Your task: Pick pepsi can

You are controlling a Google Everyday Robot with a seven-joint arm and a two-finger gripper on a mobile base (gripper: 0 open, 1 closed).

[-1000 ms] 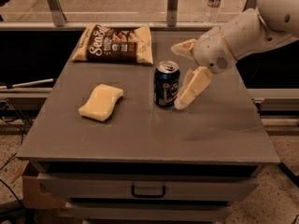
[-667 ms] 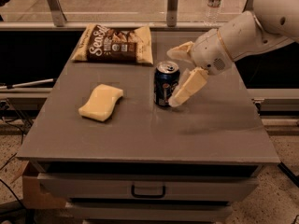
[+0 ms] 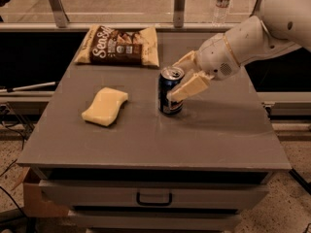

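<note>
The pepsi can [image 3: 166, 106], dark blue with a silver top, stands upright near the middle of the grey table [image 3: 146, 144]. My gripper [image 3: 174, 80] reaches in from the right on a white arm [image 3: 252, 33]. Its cream fingers straddle the can's upper part: the near finger [image 3: 190, 87] lies across the can's front right side, and the far finger [image 3: 184, 60] is behind the can's rim. The jaws are spread, with the can between them. The can rests on the table.
A brown snack bag [image 3: 119, 45] lies at the table's back left. A yellow sponge [image 3: 104, 106] lies left of the can. A clear water bottle [image 3: 222, 4] stands beyond the back rail. A drawer with a handle [image 3: 154, 198] is under the tabletop.
My gripper has moved left toward the can, so its fingers now sit on either side of the can's top. The can has shifted slightly to the front left.
</note>
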